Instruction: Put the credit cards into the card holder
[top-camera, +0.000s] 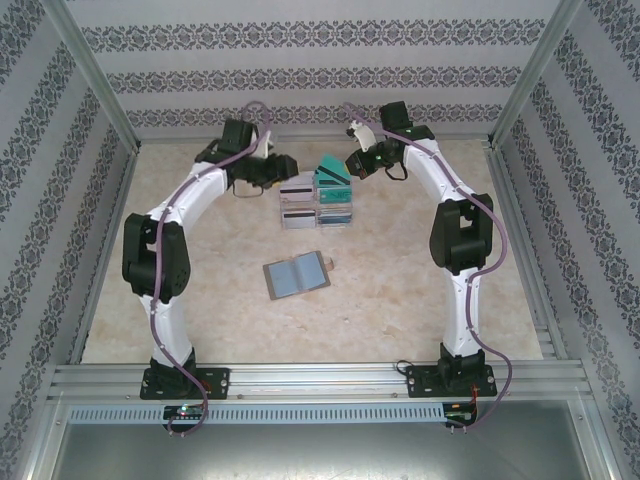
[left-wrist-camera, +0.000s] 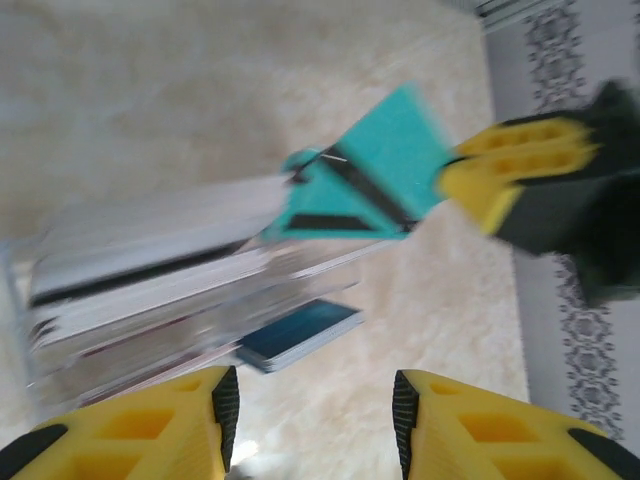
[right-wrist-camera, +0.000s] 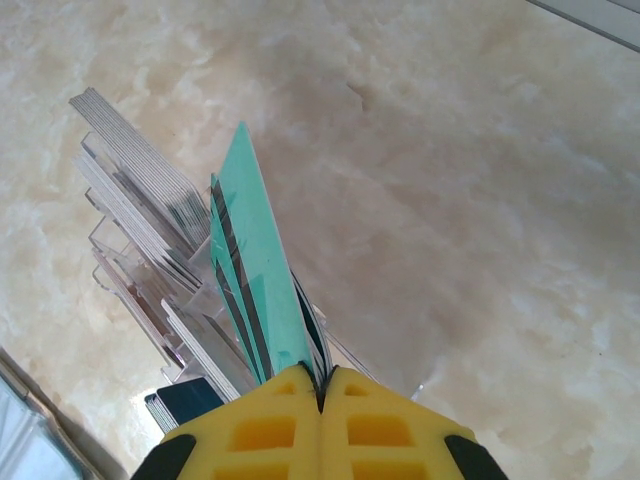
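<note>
**Obscured and Unresolved Areas**

Left wrist view: the clear tray (left-wrist-camera: 300, 275) and card stacks (left-wrist-camera: 150, 240) are motion-blurred, so no card count can be read. Right wrist view: the right gripper (right-wrist-camera: 320, 375) covers the lower ends of the teal cards (right-wrist-camera: 255, 250), possibly three. The card holder (top-camera: 296, 275) pockets are too small to resolve.

No legible text, brand, number or sign; credit cards (right-wrist-camera: 265, 280) too blurred or edge-on to read.

**Clear tray on a marbled table**

A clear plastic tray with several compartments (right-wrist-camera: 125, 295) stands at the far middle of the beige marbled tabletop (top-camera: 400, 300). Grey-and-white patterned wallpaper panels (top-camera: 320, 40) enclose three sides. A ribbed aluminium rail (top-camera: 320, 378) runs along the near edge.
</note>
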